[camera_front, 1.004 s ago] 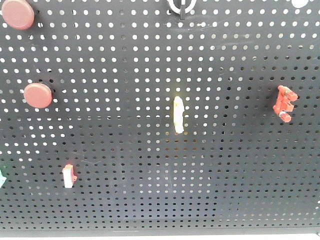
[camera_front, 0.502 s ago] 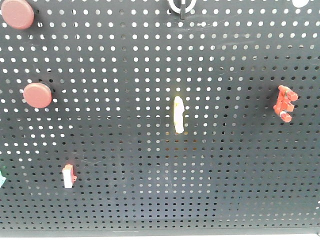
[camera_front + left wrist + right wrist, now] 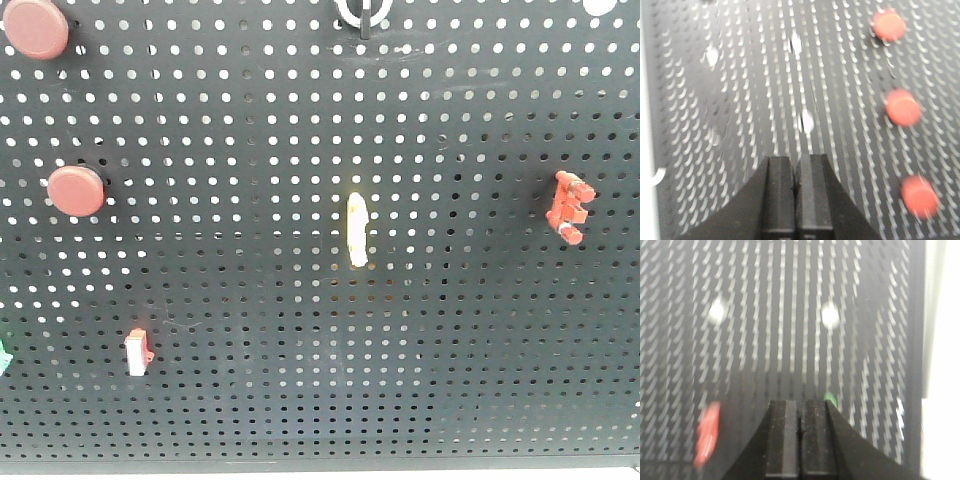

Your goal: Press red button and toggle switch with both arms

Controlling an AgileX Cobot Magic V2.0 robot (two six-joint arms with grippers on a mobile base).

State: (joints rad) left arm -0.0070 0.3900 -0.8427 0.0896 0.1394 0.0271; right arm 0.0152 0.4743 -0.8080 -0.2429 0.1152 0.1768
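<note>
Two round red buttons [image 3: 76, 191] [image 3: 36, 28] sit on the left of the black pegboard [image 3: 320, 120] in the front view. A red and white toggle switch [image 3: 137, 351] is at lower left, a yellowish switch [image 3: 356, 229] in the middle, a red switch [image 3: 569, 206] at right. The left wrist view shows three red buttons [image 3: 903, 107] at the right; my left gripper [image 3: 796, 162] is shut and empty, apart from them. My right gripper [image 3: 800, 407] is shut and empty, with a red switch [image 3: 707, 433] to its left. No arm shows in the front view.
A white ring hook [image 3: 360, 12] hangs at the top of the board. A green part [image 3: 4, 355] shows at the left edge, and a green spot [image 3: 829, 398] sits just right of my right gripper. The board's edge [image 3: 917, 360] is at the right.
The front view has barely changed; the scene shifts by a few pixels only. No arm has come into it.
</note>
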